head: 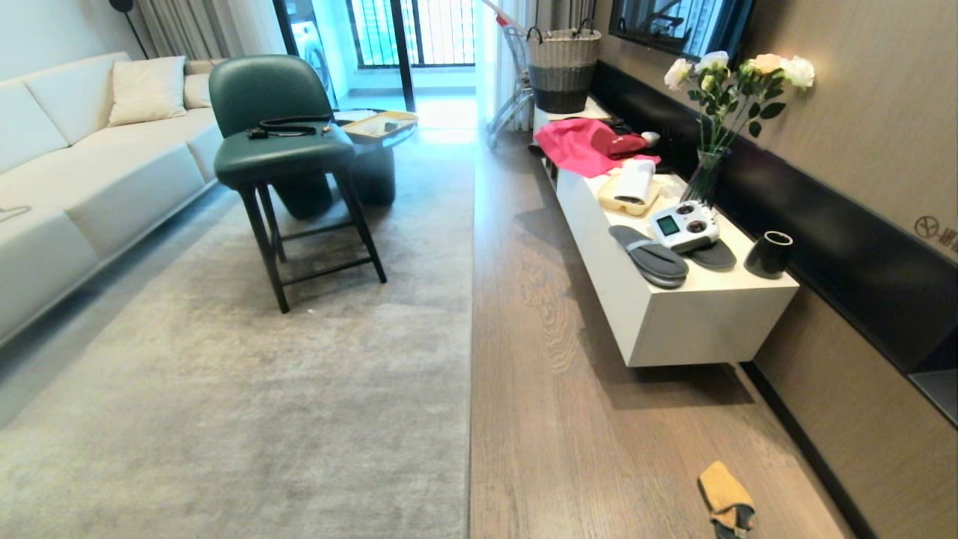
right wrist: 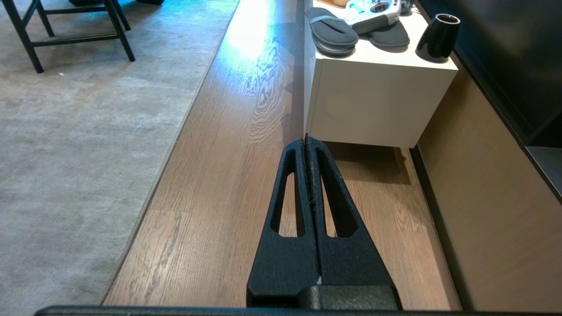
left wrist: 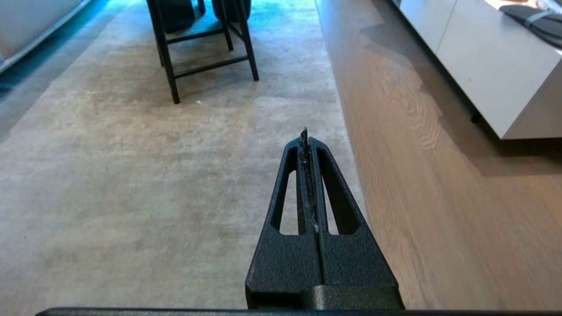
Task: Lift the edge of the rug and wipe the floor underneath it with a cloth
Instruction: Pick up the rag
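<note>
A large grey-beige rug covers the left of the room, and its straight rug edge (head: 471, 359) runs away from me down the middle. Brown wood-grain floor (head: 569, 419) lies to its right. The orange-yellow cloth (head: 724, 495) with a dark grey end lies crumpled on the floor at the near right. Neither arm shows in the head view. My left gripper (left wrist: 304, 135) is shut and empty, held above the rug near the rug edge (left wrist: 344, 127). My right gripper (right wrist: 306, 139) is shut and empty above the floor (right wrist: 228, 184), short of the white cabinet.
A low white cabinet (head: 673, 314) along the right wall carries slippers, a controller, a black cup, a flower vase and pink fabric. A green chair (head: 281, 150) stands on the rug, with a cream sofa (head: 67, 180) at the left and a round table behind it.
</note>
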Available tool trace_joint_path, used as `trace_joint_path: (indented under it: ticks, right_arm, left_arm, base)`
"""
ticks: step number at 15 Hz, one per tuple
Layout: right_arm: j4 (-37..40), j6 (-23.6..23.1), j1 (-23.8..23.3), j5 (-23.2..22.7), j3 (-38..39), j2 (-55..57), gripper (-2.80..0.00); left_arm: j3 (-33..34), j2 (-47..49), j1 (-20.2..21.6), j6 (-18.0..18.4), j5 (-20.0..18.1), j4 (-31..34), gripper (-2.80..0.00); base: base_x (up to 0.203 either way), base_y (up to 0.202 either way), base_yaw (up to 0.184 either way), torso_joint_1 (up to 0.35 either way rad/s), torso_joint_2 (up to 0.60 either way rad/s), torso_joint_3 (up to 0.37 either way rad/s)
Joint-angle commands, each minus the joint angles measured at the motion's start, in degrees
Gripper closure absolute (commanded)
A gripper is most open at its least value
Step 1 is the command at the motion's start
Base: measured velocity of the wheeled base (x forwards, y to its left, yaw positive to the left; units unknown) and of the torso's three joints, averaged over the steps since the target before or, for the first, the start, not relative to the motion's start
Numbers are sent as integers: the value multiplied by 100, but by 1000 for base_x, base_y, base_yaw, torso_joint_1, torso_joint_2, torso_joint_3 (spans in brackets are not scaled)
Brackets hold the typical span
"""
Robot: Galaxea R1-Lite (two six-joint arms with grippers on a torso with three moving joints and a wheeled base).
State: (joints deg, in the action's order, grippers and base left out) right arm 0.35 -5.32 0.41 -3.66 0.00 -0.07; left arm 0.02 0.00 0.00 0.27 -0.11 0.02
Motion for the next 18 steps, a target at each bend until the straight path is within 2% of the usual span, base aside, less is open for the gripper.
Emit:
trace_joint_path:
  ticks: [1, 18]
  right_arm:
    - [8, -5, 2, -12, 0, 7, 0]
    - [8, -5, 2, -3, 0, 7, 0]
  left_arm:
    - [-2, 0, 0, 0, -7, 6, 0]
    - [-2, 0, 0, 0, 2, 6, 0]
  base:
    - [0, 0, 0, 17, 58, 73]
    - [0, 0, 0, 0, 4, 4]
